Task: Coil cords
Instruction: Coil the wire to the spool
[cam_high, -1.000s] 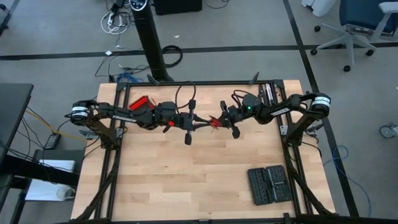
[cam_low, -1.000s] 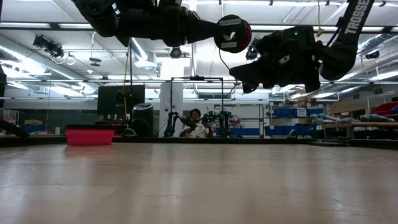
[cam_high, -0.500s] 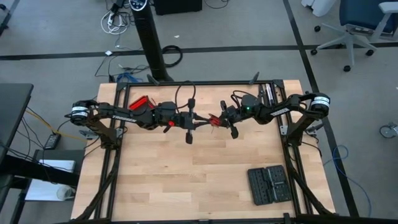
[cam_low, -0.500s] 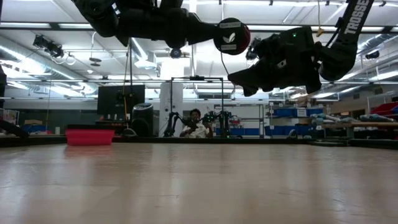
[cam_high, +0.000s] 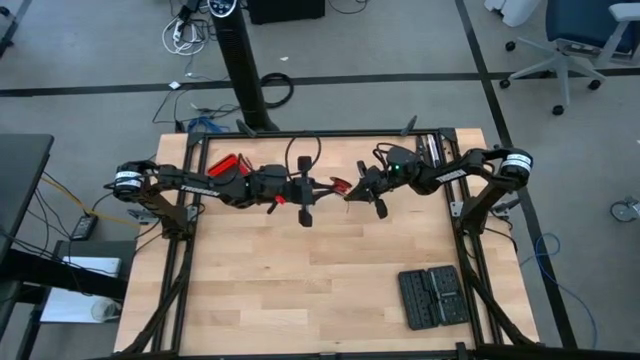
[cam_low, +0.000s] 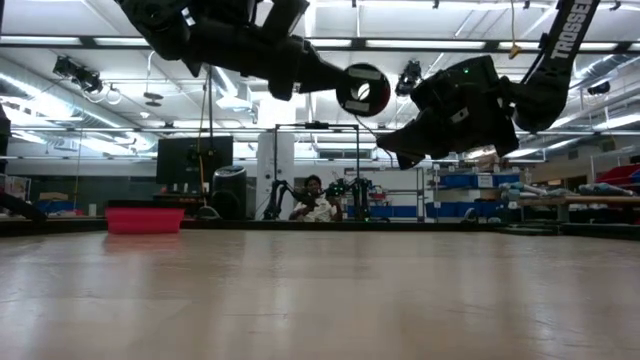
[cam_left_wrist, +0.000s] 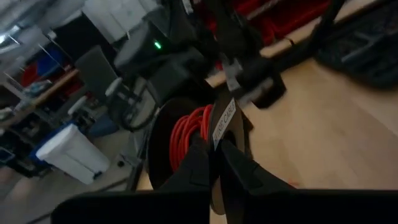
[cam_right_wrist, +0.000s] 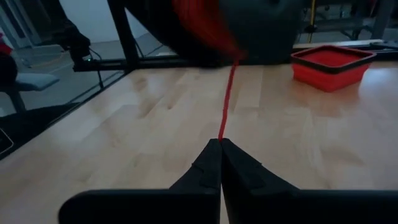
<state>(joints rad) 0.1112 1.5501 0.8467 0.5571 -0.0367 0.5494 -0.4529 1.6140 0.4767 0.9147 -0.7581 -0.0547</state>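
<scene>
Red wire strung taut in mid-air above table, running from black spool into right gripper, fingers pinched shut on it. Spool clamped on its flange by left gripper, shut too. Likely light, limp, kink-prone; best pinched close to spool.

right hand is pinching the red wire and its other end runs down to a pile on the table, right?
Not a pile on the table: the right wrist view shows the right hand pinching the red wire, and the left wrist view shows it wound on a spool held by the left hand.
</scene>
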